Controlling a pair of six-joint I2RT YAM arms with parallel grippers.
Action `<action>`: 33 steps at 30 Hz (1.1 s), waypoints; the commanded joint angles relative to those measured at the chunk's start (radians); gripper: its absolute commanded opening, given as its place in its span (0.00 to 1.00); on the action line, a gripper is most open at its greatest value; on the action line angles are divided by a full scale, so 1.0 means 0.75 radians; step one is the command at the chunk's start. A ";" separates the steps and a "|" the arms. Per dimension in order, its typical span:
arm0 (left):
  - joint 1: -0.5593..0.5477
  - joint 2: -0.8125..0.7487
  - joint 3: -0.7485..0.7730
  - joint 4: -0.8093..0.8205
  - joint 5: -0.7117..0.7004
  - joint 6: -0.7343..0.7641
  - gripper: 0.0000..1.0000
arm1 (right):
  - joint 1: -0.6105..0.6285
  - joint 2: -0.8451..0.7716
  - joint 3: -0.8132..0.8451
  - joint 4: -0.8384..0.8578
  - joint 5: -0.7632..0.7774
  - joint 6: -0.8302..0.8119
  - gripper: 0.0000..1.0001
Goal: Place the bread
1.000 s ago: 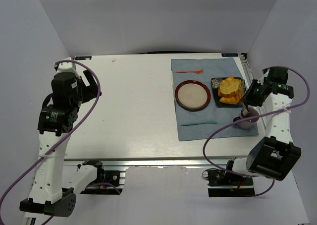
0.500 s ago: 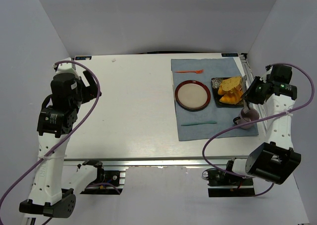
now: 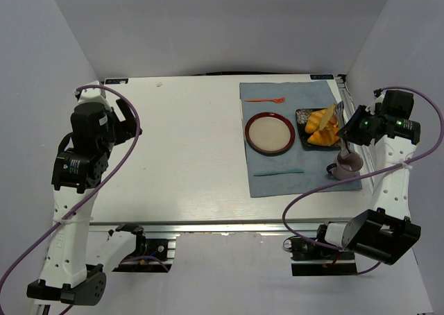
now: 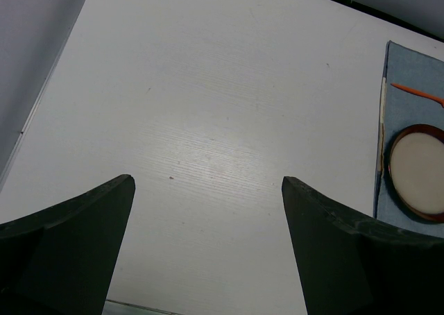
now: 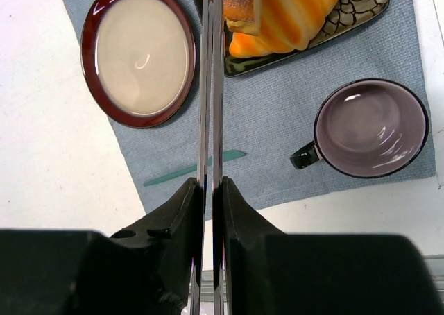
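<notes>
My right gripper (image 5: pixel 209 190) is shut on a pair of metal tongs (image 5: pixel 210 86). The tong tips pinch the bread (image 5: pixel 239 1), a golden slice with brown crust. It hangs over the black tray (image 5: pixel 361 6), beside the orange pastries (image 5: pixel 298 16). In the top view the bread (image 3: pixel 331 112) stands on edge above the tray (image 3: pixel 301 112), with my right gripper (image 3: pixel 350 131) just right of it. The red plate (image 3: pixel 269 133) with a beige centre lies left of the tray. My left gripper (image 4: pixel 207 182) is open and empty over bare table, far left (image 3: pixel 123 117).
A blue-grey cloth (image 3: pixel 291 180) lies under the plate and tray. On it are an orange fork (image 3: pixel 267 100), a teal knife (image 3: pixel 277 171) and a purple mug (image 3: pixel 345 165) near my right arm. White walls enclose the table.
My right gripper has risen and shifted slightly right. The bread has come up off the pastries and tilted onto its edge in the tongs. The left arm has not moved.
</notes>
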 commanded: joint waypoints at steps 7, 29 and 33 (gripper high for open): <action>-0.005 -0.020 0.010 0.027 0.005 0.004 0.98 | -0.010 -0.055 0.065 -0.010 -0.062 0.013 0.00; -0.005 -0.024 -0.007 0.031 0.016 -0.007 0.98 | 0.020 -0.110 0.041 0.126 -0.432 0.142 0.00; -0.005 -0.022 -0.013 0.033 0.022 -0.011 0.98 | 0.074 -0.149 -0.047 0.241 -0.516 0.248 0.00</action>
